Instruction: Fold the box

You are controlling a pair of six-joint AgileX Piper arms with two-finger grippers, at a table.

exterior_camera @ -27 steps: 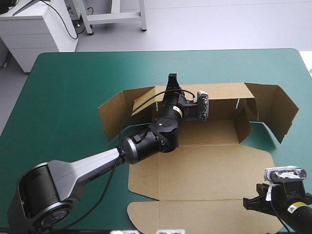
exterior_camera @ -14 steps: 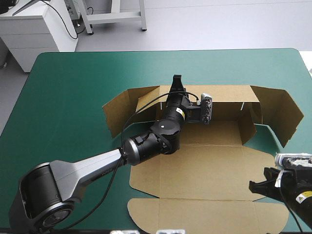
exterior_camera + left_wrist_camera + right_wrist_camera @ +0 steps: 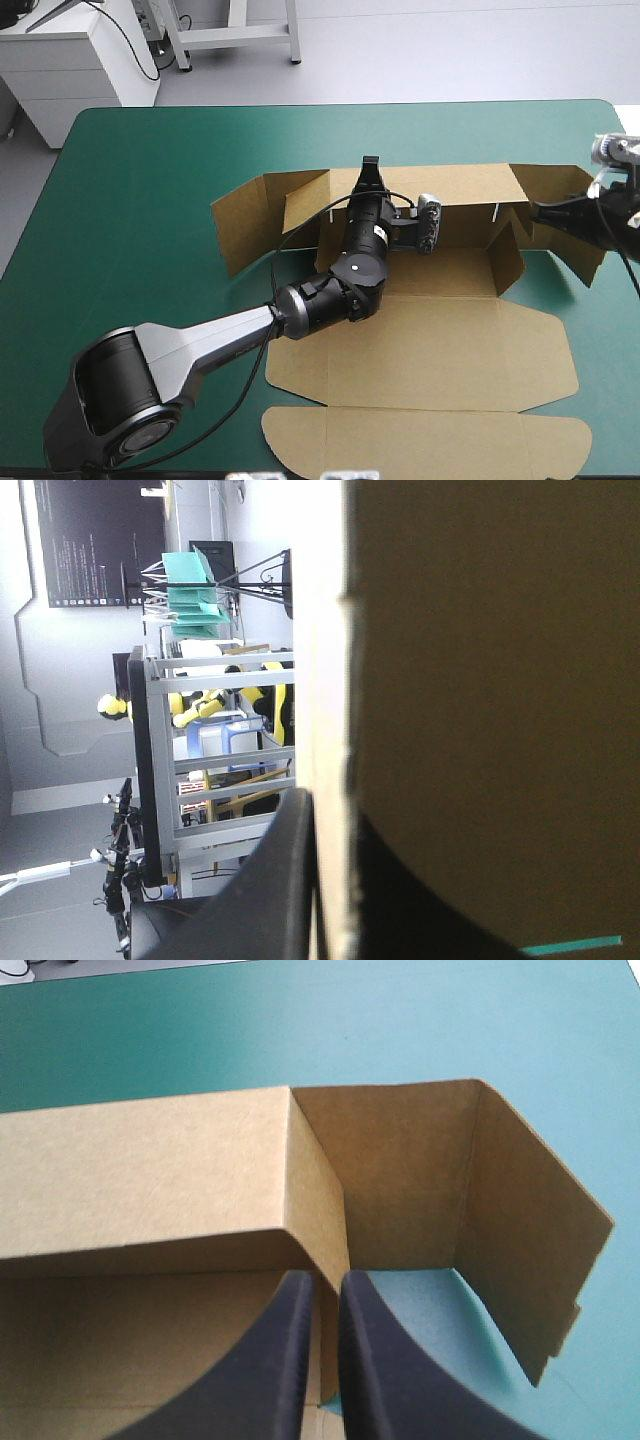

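Note:
The brown box (image 3: 430,340) lies mid-table, its base and lid panels flat toward the front edge. Its far wall (image 3: 460,185) stands raised. My left gripper (image 3: 369,172) is shut on that wall's top edge near its left end. In the left wrist view the board (image 3: 500,680) fills the space ahead, with its edge running between the black fingers of the left gripper (image 3: 335,880). My right gripper (image 3: 537,210) is at the box's far right corner. In the right wrist view its gripper (image 3: 325,1295) is all but shut but empty, above the upright end wall (image 3: 335,1240), next to the outer flap (image 3: 520,1250).
The left end flap (image 3: 240,225) stands angled outward on the teal-green cover (image 3: 130,220). The lid's rounded tab (image 3: 420,440) reaches close to the table's front edge. The right outer flap (image 3: 580,225) is near the table's right edge.
My right arm has moved from the front right corner to the box's far right corner. The left gripper shifted slightly right with the far wall.

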